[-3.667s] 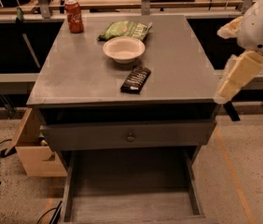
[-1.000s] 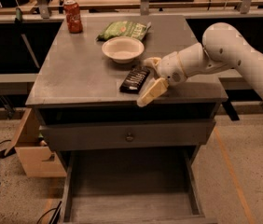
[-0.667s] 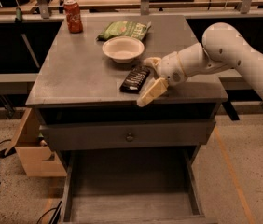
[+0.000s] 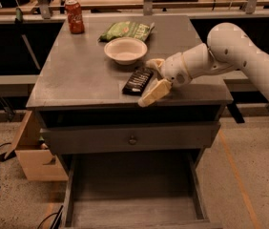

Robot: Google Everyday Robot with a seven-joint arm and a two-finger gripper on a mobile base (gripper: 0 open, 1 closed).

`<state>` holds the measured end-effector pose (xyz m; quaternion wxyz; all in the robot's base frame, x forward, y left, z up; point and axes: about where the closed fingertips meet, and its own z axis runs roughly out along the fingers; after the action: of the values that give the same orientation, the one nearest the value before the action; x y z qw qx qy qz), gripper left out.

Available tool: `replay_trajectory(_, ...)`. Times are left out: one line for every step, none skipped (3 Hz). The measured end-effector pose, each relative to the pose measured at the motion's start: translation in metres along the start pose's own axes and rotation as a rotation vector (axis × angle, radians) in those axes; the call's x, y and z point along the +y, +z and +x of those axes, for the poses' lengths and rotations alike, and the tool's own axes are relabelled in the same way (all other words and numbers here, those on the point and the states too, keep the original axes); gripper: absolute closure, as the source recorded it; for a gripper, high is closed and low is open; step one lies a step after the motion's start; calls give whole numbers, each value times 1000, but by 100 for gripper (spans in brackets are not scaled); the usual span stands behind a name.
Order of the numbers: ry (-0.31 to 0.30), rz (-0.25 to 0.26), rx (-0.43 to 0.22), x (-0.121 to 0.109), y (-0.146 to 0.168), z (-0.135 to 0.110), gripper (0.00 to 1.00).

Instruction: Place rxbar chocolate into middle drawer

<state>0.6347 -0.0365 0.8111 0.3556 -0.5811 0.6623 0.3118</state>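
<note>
1. Black-wrapped and flat, with rows of white lettering, the rxbar chocolate (image 4: 135,81) is lying on the grey wooden table top (image 4: 77,66), near its front edge and just in front of the bowl.
2. You are seeing the main change in the arm. A few seconds ago it was hanging off to the right, away from the table. Now its cream two-finger gripper (image 4: 146,82) is sitting low at the right end of the bar, and over the last second it is hardly moving.
3. The pincer is standing wide, with one finger behind the bar's end and the other in front of it, so it is gripping nothing yet. The bar is keeping its place.
4. In my judgement the approach is ending. Closing, lifting and lowering are all remaining.
5. The wide shallow grey middle drawer (image 4: 129,209), with its pale plank floor, is standing pulled out below, and nothing is lying in it.
6. The grey drawer front with the small round knob (image 4: 132,140) is staying shut, so its contents are not showing.
7. The round cream bowl (image 4: 125,50) is holding nothing. A green crinkly chip bag (image 4: 127,31) and a red soda can (image 4: 74,17) are resting behind it.
</note>
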Motion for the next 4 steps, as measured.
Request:
replay_trajectory(0, 0, 0, 0, -2, -2, 62)
replay_trajectory(0, 0, 0, 0, -2, -4, 86)
replay_trajectory(0, 0, 0, 0, -2, -4, 100)
replay_trajectory(1, 0, 0, 0, -3, -4, 100)
